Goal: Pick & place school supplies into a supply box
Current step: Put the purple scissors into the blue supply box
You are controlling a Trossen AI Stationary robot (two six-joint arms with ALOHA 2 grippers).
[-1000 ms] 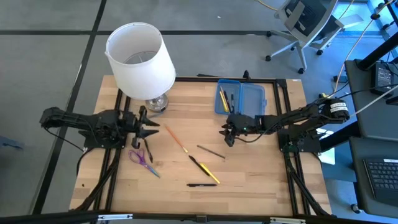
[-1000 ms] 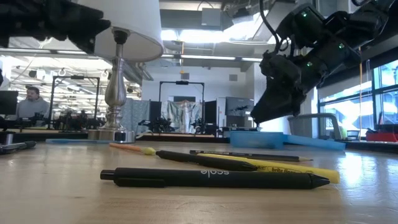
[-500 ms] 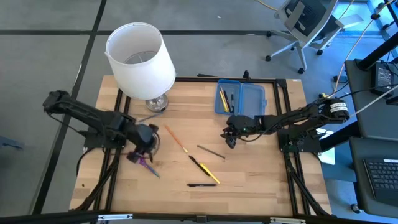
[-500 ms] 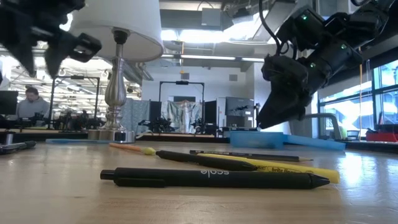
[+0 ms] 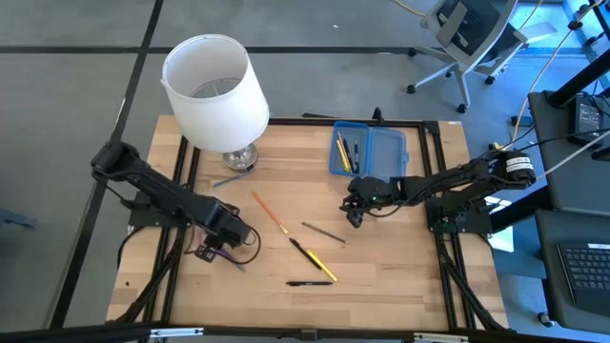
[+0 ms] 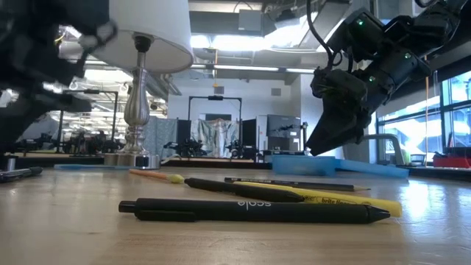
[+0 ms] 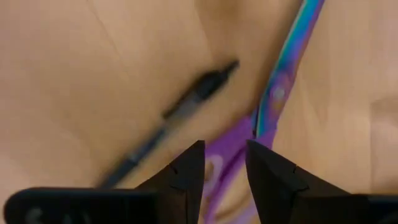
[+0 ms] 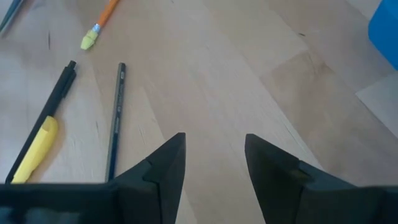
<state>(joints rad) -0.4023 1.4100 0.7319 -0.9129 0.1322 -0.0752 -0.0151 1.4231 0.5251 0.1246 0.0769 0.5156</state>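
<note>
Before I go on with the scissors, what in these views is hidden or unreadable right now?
- High view: the left hand covers most of the scissors.
- Left wrist view: the scissors' handles are cut off behind the fingers; the black pen is blurred.
- Low view: the left arm is a dark blur.
- High view: items in the supply box are too small to count.

Lamp, white drum shade (image 5: pixel 214 90), silver baluster base (image 5: pixel 238 158): stands upright at far left of wooden surface (image 5: pixel 400 276). Black metal frame rails (image 5: pixel 424 125): run along surface edges, right of lamp. Office chair (image 5: pixel 467 33), wheeled: on grey floor, beyond surface, far right of lamp. Seated person (image 6: pixel 34 121): in room behind, left of lamp base in low view.
</note>
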